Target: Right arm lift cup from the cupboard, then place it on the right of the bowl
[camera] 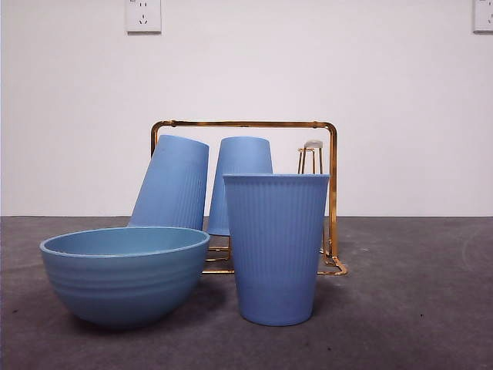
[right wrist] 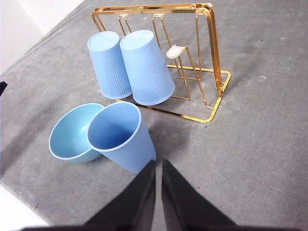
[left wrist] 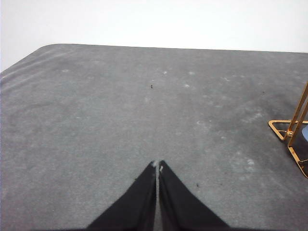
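Blue cup point(camera: 276, 247) stands upright on the counter point(camera: 416, 308), just right of the bowl point(camera: 123, 274), apparently placed. Right gripper point(right wrist: 158, 166) is closed, empty, drawn back from it; left gripper point(left wrist: 158, 166) closed too.

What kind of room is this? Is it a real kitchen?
Probably not a kitchen, more likely a robot test table: a bare gray tabletop, a plain white wall with a socket, and only a gold rack, cups and a bowl.

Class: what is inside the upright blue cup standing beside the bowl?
Nothing visible: the right wrist view looks into the upright cup and shows bare blue wall. Its very bottom is hidden by the near rim.
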Robot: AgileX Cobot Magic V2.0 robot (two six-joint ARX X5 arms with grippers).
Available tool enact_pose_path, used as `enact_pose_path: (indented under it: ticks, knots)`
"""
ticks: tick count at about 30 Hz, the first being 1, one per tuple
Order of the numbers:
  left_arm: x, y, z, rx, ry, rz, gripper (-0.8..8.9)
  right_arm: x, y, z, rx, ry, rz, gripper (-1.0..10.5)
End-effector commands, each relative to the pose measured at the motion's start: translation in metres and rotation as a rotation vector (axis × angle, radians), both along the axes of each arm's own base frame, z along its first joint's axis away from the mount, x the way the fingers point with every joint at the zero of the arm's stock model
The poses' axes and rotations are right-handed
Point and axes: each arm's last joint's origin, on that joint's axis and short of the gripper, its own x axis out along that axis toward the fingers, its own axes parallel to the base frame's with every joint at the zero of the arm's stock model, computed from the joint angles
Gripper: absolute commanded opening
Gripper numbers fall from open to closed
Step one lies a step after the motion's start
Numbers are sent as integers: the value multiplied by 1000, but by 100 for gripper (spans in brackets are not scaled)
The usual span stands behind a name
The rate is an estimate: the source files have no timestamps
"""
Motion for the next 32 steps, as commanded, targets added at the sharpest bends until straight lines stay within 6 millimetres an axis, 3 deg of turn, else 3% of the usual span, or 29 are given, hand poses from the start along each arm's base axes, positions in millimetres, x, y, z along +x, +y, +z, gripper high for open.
enact_pose_path:
  ticks: [1,7,12,15,21,27,32]
  knots:
    - [1,0,-7,15,26,-2,6,-1,0,6,5,-27,8,20]
    - [1,0,-7,15,26,-2,6,-5,-5,7,18,-59,-35,20]
    - [1,0,-7,15,25,-2,6,-6,-21,3,23,-200,-260,20]
    - [1,0,-7,15,26,-2,6,7,-28,-15,-44,-342,-436,20]
    - [1,0,-7,15,26,-2,6,25,-36,-72,-104,-522,-554,20]
    - [1,0,-7,15,26,-2,6,30,-38,-123,-222,-485,-626,20]
    - [1,0,-7,15,26,-2,6,29,-38,-133,-263,-399,-593,20]
